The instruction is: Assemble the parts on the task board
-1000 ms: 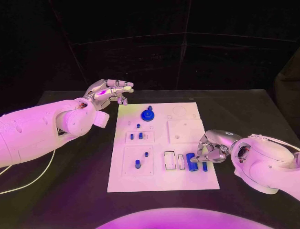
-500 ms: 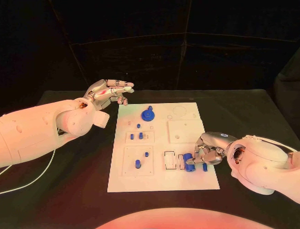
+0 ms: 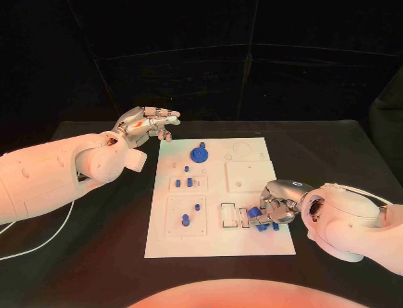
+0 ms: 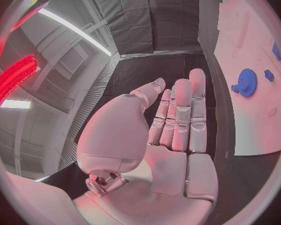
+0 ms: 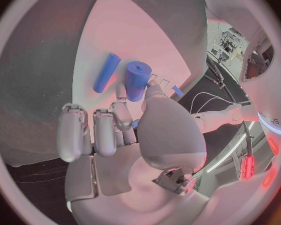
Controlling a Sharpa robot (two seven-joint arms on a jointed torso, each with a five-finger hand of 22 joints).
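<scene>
**Working the lower right corner of the board, most of the job still ahead**

Your right robot hand [image 3: 274, 208] is down at about four o'clock on the task board [image 3: 248, 174], fingers curled round a short blue cylinder [image 5: 137, 80]; the wrist view shows it pinched at the fingertips, with a slimmer blue pin [image 5: 107, 73] lying loose on the white surface just beside it. I'd call that one part in hand and not yet seated.

Your left robot hand [image 3: 149, 123] hovers off the board's eleven o'clock corner, over the counter [image 3: 90, 231]. Its fingers lie straight and close together, grasping nothing.

As for progress: the blue gear [image 3: 199, 154] sits near twelve o'clock on the board, and several small blue pegs [image 3: 189, 182] stand in the left-hand blocks. Whether those are fully home you can't tell from here. The empty rectangular slot [image 3: 228, 215] at about six o'clock looks unfilled, so I judge there is plenty left.

The counter is matt black. Behind it hangs dark drapery, and coloured light washes over both white arms.
</scene>
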